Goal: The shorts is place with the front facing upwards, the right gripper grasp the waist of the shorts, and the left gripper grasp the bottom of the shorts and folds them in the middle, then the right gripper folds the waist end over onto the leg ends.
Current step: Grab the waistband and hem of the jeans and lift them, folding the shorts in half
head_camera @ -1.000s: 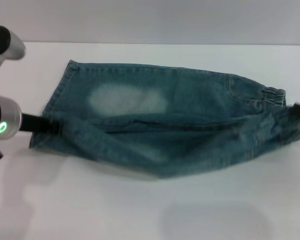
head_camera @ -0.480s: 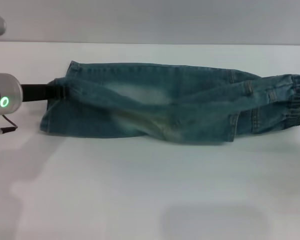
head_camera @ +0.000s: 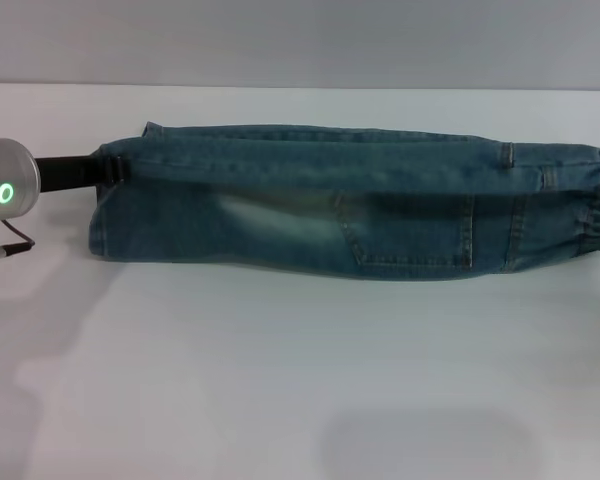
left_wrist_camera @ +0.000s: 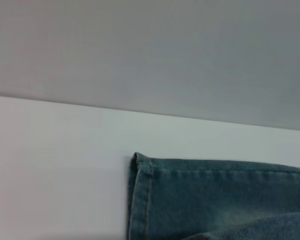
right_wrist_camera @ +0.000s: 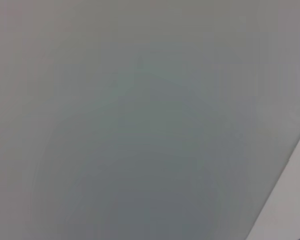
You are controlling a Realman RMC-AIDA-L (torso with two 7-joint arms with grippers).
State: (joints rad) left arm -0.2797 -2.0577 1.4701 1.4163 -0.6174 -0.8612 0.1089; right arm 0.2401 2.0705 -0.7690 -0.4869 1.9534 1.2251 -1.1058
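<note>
Across the white table (head_camera: 280, 380), long blue denim shorts (head_camera: 350, 215) lie folded lengthwise, patch pocket up, because the black left gripper (head_camera: 108, 170) pinches the leg hems taut; right gripper out of view, so its grip cannot be told.

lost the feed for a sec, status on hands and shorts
Left hand at the leg ends, fingers hidden in denim. Right hand out of view. Shorts folded lengthwise on the table, back pocket up. Nothing in the way.
</note>
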